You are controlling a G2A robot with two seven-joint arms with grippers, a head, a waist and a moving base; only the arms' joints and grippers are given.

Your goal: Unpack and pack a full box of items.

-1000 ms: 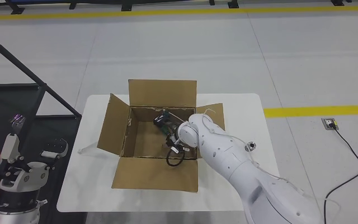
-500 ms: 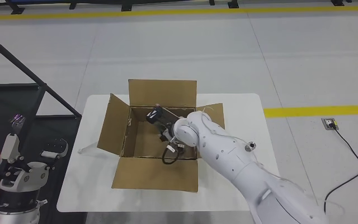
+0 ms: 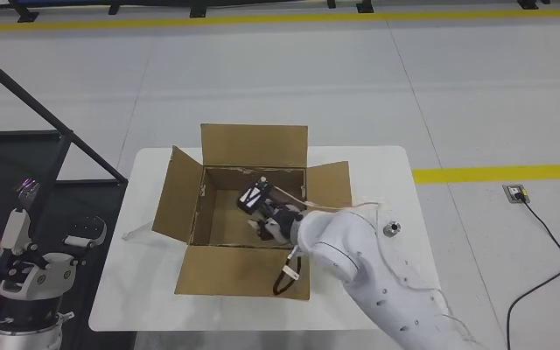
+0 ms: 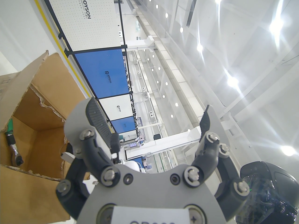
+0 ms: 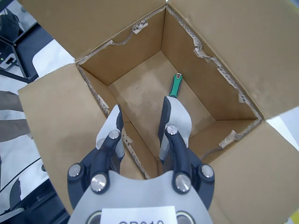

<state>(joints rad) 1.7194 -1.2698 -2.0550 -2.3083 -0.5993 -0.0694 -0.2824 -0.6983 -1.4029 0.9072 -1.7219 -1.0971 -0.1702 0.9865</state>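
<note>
right hand (image 5: 142, 104) parted, empty, over box (image 5: 135, 47) | green-handled tool (image 5: 176, 86) on box floor

Left claw (image 4: 149, 109) spread wide, upturned; right claw (image 5: 142, 106) parted, downturned

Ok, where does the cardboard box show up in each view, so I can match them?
Top view: cardboard box on the white table, flaps open, right hand over its opening.
Left wrist view: cardboard box beside the left hand, its open top seen from above the rim.
Right wrist view: cardboard box straight below the right hand, floor visible.
Shared landmark: the green-handled tool on its floor, in both wrist views.
</note>
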